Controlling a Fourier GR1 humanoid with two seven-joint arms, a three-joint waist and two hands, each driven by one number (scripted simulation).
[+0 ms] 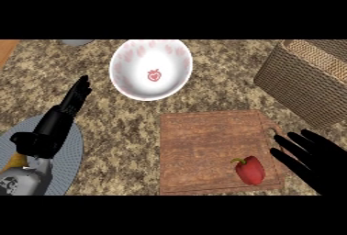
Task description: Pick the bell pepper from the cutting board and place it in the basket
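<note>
At the lower right of the head view, the right hand [318, 165] lay over the edge of the cutting board [203, 147], its fingers [288, 151] straight and spread apart, pointing toward about ten o'clock and holding nothing. From those fingers the bell pepper [250, 170] lay toward about eight o'clock, just beside them yet apart, with a strip of bare board between. The pepper rested on the board's corner nearest the robot, on the right. Its long axis ran from the green stem at about ten o'clock to the blunt red end at about four o'clock, roughly in line with the fingers. The right hand was plainly the nearer one; by my judgement the grasp fell to it, needing a short shift toward the pepper before the fingers could curl round it. The basket [305, 85] stood on the tabletop [122, 119] at about twelve o'clock from the right hand, well apart from the pepper. The left hand [71, 103] rested at the left side, fingers straight, above a grey plate [71, 156]. A white bowl [150, 69] sat at eleven o'clock from the board.
</note>
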